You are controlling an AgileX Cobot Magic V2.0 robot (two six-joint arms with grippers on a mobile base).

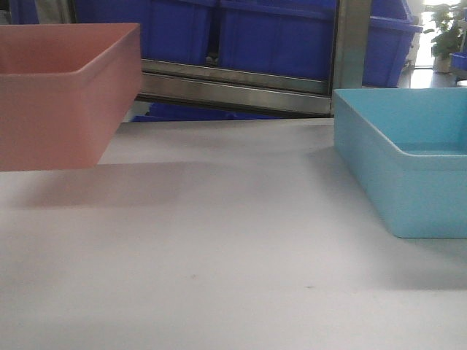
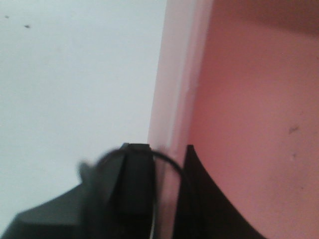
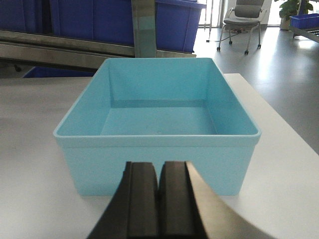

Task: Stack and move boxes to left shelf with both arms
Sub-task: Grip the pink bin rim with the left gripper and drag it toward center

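Two boxes share one pale desk (image 1: 219,255), whose far edge runs along a steel shelf rail (image 1: 233,84). Behind that rail we count at least three dark blue crates (image 1: 277,36). One office chair (image 3: 244,20) stands on the floor beyond the desk's far right corner. The pink box (image 1: 58,102) hangs at the desk's left side, raised over its own shadow. The blue box (image 1: 408,168) sits flat near the far right corner. We see two hands. The left hand (image 2: 163,149) clamps the pink box's wall, one finger inside and one outside. The right hand (image 3: 158,169) is closed on nothing, well short of the blue box's near wall.
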